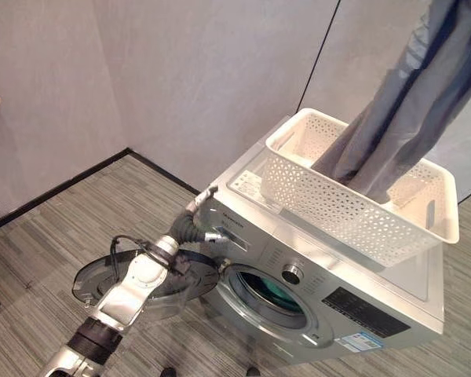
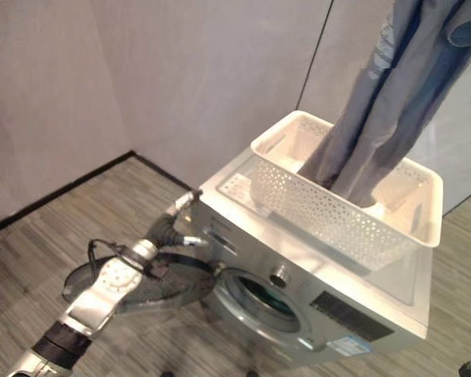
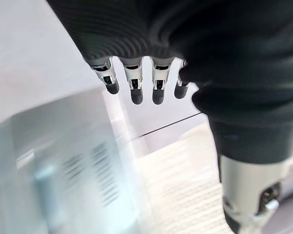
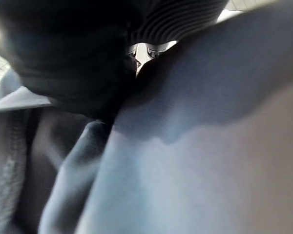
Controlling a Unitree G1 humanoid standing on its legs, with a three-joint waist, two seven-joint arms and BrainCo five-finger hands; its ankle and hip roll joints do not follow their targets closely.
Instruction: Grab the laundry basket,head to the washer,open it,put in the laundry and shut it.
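Your right hand (image 4: 88, 63), fingers buried in grey laundry (image 1: 400, 118) hanging over the basket (image 1: 353, 212) atop the washer (image 1: 322, 290), grip unclear; left hand (image 3: 136, 83) loosely open beside its open door (image 1: 141, 283); trailing cloth could snag 1 basket rim.

Cream perforated laundry basket (image 1: 353, 208), slate-grey garment (image 1: 400, 118), silver washer (image 1: 314, 290) with dark door glass (image 1: 133, 283), grey streaked wood-grain floor (image 1: 78, 228), pale grey walls (image 1: 180, 71).

Washer (image 1: 353, 314) drum mouth unobstructed, door (image 1: 133, 287) swung wide; hanging grey garment (image 1: 400, 118) above basket (image 1: 353, 212).
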